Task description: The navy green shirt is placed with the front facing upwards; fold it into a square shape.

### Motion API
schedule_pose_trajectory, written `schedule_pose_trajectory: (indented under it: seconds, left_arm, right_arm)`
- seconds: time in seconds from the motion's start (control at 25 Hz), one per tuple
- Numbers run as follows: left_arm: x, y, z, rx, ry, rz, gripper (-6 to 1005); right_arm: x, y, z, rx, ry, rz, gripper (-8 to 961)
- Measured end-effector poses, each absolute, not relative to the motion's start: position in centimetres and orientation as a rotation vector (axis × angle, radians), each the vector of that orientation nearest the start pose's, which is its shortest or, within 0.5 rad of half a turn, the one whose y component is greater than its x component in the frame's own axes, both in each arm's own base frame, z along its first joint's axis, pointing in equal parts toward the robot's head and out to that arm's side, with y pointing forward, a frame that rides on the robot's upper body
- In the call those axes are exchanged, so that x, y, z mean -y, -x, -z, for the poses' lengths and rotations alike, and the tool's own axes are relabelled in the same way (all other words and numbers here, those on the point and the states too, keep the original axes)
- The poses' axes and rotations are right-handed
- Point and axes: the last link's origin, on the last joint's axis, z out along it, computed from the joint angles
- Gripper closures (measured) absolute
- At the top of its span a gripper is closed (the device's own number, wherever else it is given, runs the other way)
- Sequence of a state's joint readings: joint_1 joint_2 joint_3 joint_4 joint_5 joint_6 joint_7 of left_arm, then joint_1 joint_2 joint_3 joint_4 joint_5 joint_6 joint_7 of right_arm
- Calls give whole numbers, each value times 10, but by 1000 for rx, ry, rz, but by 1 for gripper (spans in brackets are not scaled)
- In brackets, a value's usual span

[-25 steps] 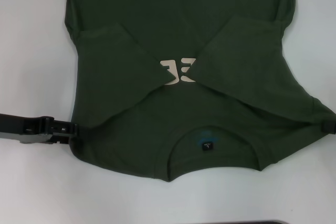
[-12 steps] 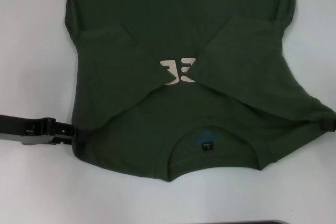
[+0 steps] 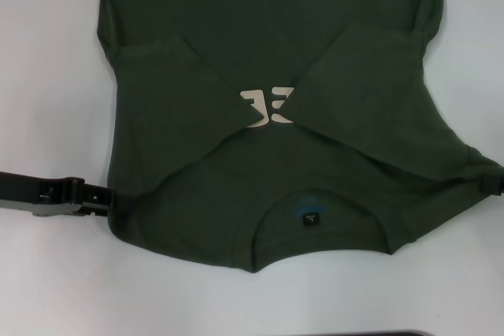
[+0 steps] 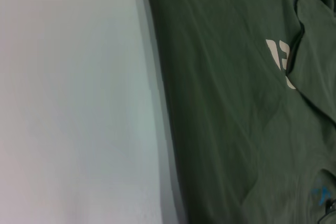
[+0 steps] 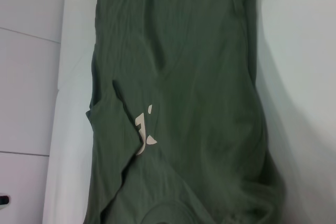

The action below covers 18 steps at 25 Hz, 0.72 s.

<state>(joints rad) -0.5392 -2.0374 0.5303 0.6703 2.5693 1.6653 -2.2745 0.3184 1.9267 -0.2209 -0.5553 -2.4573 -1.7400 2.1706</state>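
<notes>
The navy green shirt (image 3: 268, 29) lies flat on the white table, collar toward me and front up. Both sleeves are folded in over the chest, partly covering the cream letters (image 3: 266, 108). A small dark neck label (image 3: 313, 219) sits inside the collar. My left gripper (image 3: 109, 197) rests low at the shirt's left edge by the shoulder, touching the cloth. At the frame's right border my right gripper (image 3: 494, 184) meets the shirt's right shoulder corner; only its tip shows. The wrist views show the shirt (image 4: 226, 103) (image 5: 184, 77) but no fingers.
The white table (image 3: 47, 76) shows bare on both sides of the shirt and in front of the collar. A dark strip (image 3: 378, 334) runs along the near edge. The shirt's hem runs out of the head view at the far side.
The left gripper has stayed in place and is closing at the shirt's edge. The right gripper tip has shifted a little away from me. The shirt lies unchanged.
</notes>
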Motion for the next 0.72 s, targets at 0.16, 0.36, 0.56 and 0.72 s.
schedule_pose_trajectory:
  seconds: [0.16,0.36,0.56,0.72]
  left_arm:
    - [-289,324,-3,1968,2392,104,576]
    - [-290,322,1,1954,2406,67,669]
    - [-291,322,1,1957,2405,73,803]
    - [-291,322,0,1960,2404,80,938]
  right_arm:
    - [-222,-387,-62,-2150,1990,-667,917]
    - [-223,-385,-63,-2146,1991,-683,917]
    - [-223,-385,-63,-2146,1991,-683,917]
    - [-221,-386,-63,-2146,1990,-683,918]
